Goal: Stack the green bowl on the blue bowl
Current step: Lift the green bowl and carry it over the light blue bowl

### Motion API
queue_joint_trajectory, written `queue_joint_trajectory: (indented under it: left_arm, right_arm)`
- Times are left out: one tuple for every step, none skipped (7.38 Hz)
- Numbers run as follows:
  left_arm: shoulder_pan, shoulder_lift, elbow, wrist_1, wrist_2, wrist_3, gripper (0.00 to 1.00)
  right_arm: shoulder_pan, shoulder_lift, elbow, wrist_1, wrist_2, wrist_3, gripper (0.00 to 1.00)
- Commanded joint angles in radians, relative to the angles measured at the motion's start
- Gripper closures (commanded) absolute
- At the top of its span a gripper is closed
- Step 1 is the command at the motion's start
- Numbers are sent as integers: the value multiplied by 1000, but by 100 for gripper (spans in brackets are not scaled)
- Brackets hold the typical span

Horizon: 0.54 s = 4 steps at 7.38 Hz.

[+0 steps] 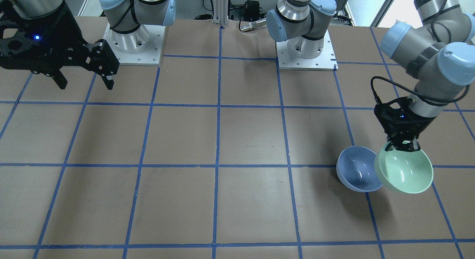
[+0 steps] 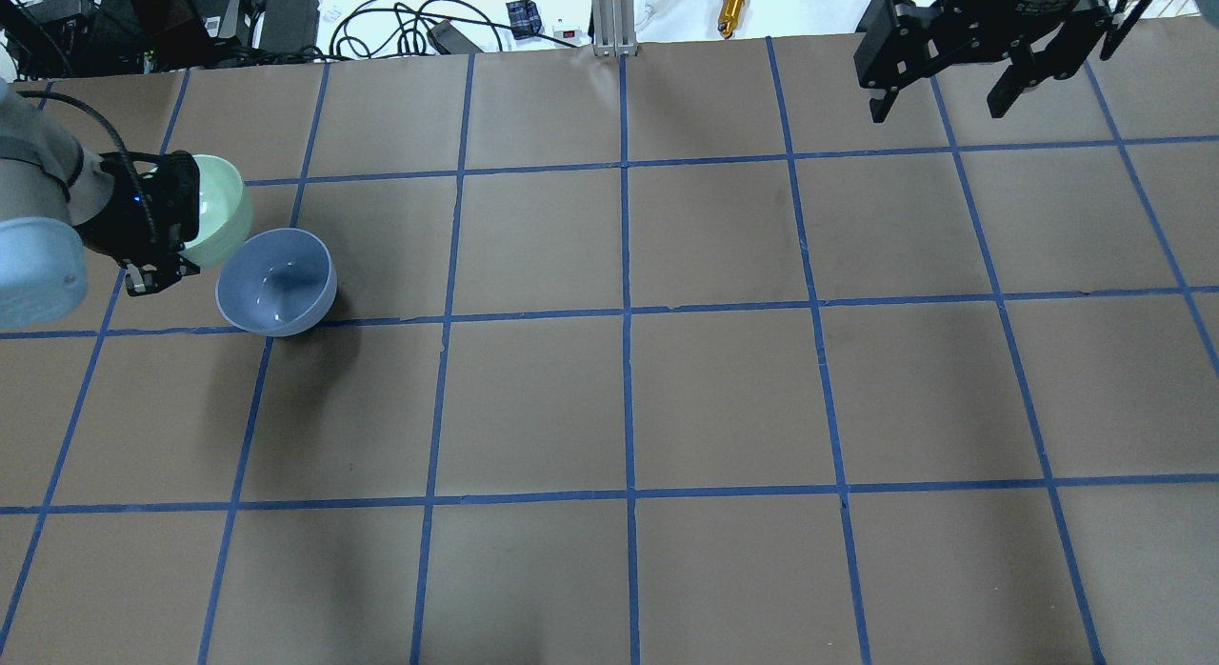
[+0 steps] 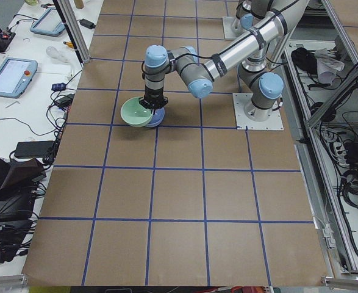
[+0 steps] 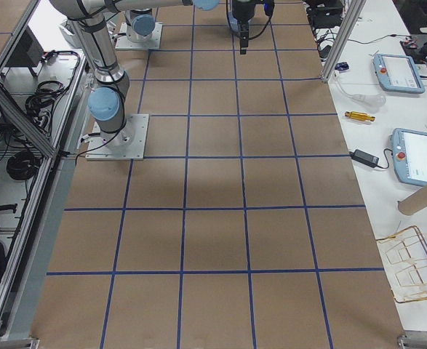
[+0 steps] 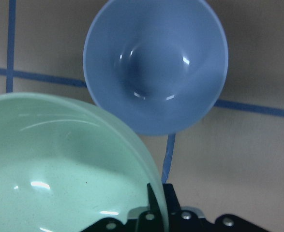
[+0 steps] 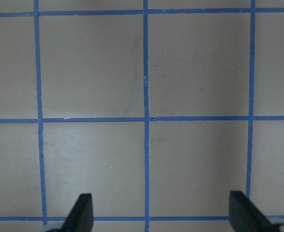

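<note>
The left pincer [image 1: 405, 144] grips the green bowl [image 1: 404, 171] by its rim, beside the blue bowl [image 1: 357, 173]. The right pincer [image 1: 85, 84] gapes empty. A low carry could knock the blue bowl away.

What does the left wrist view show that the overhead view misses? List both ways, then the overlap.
Left wrist only: the left claw clamped over the green bowl at its rim, seen close. Overhead only: the right claw, open, far off across the table, plus cables beyond the table's edge. Both: the blue bowl upright and empty on a blue tape line, the green bowl beside it, not yet stacked.
</note>
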State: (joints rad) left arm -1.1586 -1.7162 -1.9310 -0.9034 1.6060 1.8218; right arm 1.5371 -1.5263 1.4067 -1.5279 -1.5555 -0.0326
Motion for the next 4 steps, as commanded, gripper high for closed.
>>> queue_joint_trajectory:
  left_arm:
    - [-39, 13, -88, 61, 17, -62, 100]
    - [-42, 10, -101, 61, 15, -65, 100]
    - [-42, 4, -118, 61, 12, -62, 100]
    - [-42, 4, -132, 63, 2, -64, 100]
  right_arm:
    - [0, 0, 0, 0, 0, -1, 0]
    - [0, 0, 0, 0, 0, -1, 0]
    - [0, 0, 0, 0, 0, -1, 0]
    - [0, 2, 0, 0, 0, -1, 0]
